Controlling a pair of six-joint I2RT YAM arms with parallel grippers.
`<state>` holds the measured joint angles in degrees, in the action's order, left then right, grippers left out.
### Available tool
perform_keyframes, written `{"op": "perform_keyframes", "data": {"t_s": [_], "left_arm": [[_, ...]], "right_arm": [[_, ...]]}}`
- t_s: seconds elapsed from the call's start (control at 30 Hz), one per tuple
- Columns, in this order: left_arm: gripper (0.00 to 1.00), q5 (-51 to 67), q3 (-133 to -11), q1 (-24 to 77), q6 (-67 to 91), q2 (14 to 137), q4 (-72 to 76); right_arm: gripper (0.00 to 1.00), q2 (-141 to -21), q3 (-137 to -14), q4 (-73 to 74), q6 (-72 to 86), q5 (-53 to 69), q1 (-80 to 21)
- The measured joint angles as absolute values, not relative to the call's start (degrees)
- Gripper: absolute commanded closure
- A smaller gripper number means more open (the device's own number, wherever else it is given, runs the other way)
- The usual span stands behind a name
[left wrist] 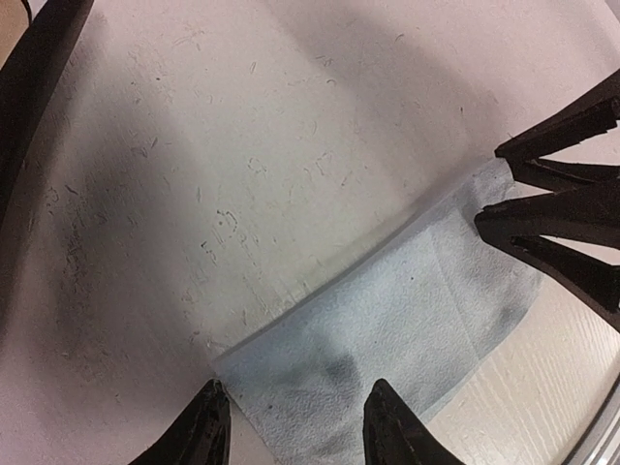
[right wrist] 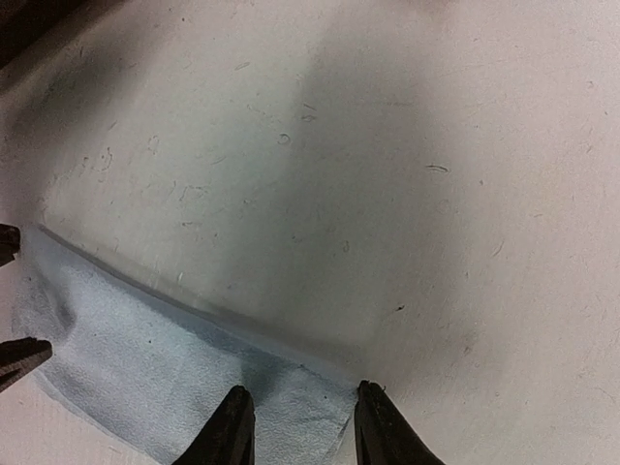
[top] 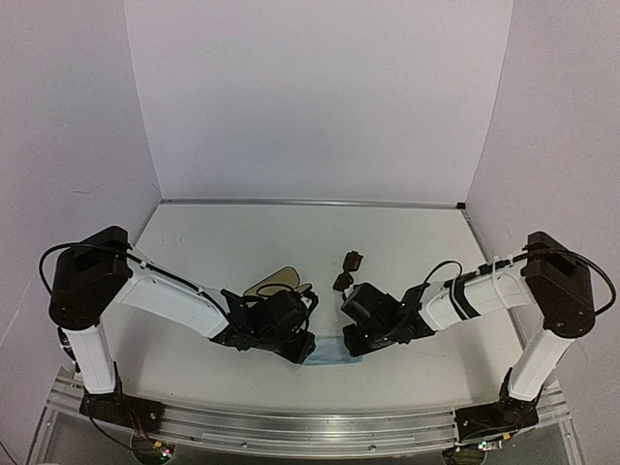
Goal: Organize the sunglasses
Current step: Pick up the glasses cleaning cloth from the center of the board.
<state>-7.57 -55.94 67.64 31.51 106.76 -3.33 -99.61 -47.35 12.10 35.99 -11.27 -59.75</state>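
The sunglasses (top: 344, 280), small, dark and folded, lie on the table just behind my right gripper (top: 353, 339). The black oval case (top: 274, 283) lies open with its tan lining up, behind my left gripper (top: 306, 349). Between the two grippers a light blue cloth (top: 335, 355) lies flat. In the left wrist view my left gripper (left wrist: 298, 423) is open, its tips straddling one corner of the cloth (left wrist: 407, 320). My right gripper (right wrist: 302, 423) is open too, its tips set either side of the opposite corner of the cloth (right wrist: 145, 368).
The right gripper's black fingers (left wrist: 567, 208) show at the right of the left wrist view. The left gripper's fingertips (right wrist: 21, 355) poke in at the left edge of the right wrist view. White walls close the table (top: 252, 242) on three sides, and a metal rail (top: 291, 426) runs along the near edge.
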Motion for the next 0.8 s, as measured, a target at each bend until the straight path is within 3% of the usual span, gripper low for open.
{"op": "perform_keyframes", "data": {"t_s": [0.6,0.8], "left_arm": [[0.62,-6.02,-56.64,66.92,31.53,108.18,-0.32],[0.77,-4.84,-56.49,66.89,31.66,108.29,0.27]], "right_arm": [[0.8,-99.74,-47.07,11.16,36.05,-11.22,-59.68],[0.81,-99.77,-47.07,11.11,36.05,-11.25,-59.66]]}}
